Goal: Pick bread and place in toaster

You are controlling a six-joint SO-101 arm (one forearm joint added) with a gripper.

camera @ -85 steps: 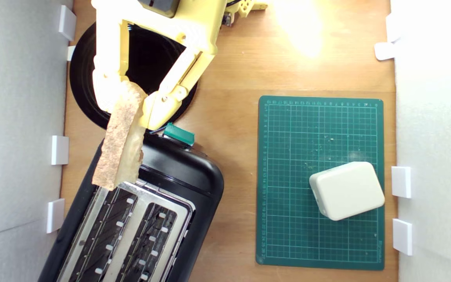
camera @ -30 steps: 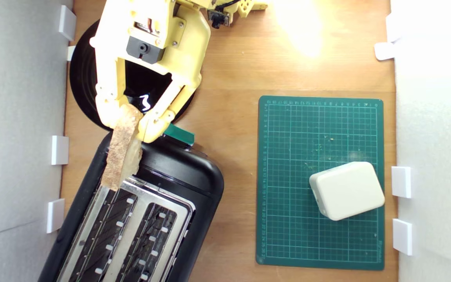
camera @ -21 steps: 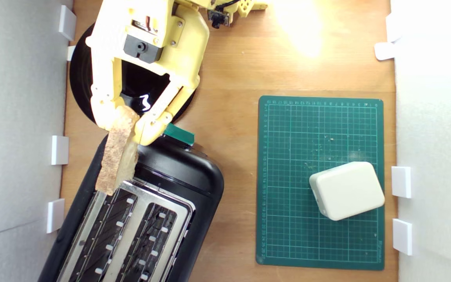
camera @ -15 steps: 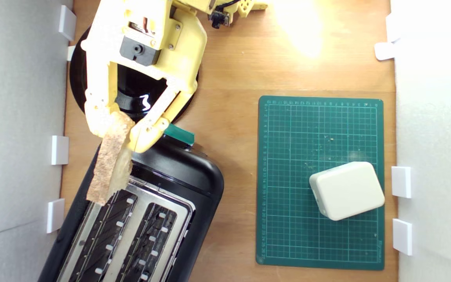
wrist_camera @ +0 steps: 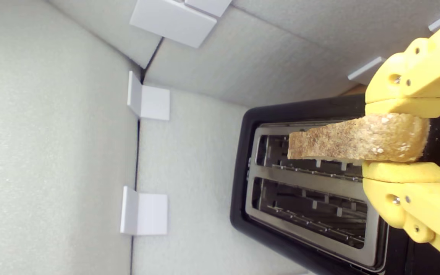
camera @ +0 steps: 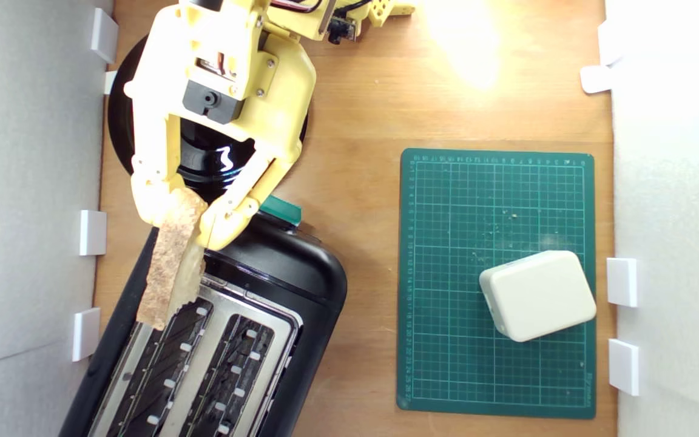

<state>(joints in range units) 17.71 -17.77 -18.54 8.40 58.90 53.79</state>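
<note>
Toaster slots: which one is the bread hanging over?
The slot toward the exterior view's left; the bread, pinched in the tool, overhangs it. The other slot is uncovered.

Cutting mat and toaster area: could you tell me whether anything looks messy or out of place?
Pale crumbs lie scattered on the green cutting mat, above the white block in the exterior view. The toaster sits askew to the table edges. Nothing looks damaged.

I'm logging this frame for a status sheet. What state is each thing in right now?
gripper: shut on the bread, above the toaster's knob end.
bread: held on edge in the air over the slot on the exterior view's left, not yet in it.
toaster: both slots empty.
green knob: at the toaster's end, untouched.
black plate: partly hidden by the arm.
white block: resting on the green mat.
</note>
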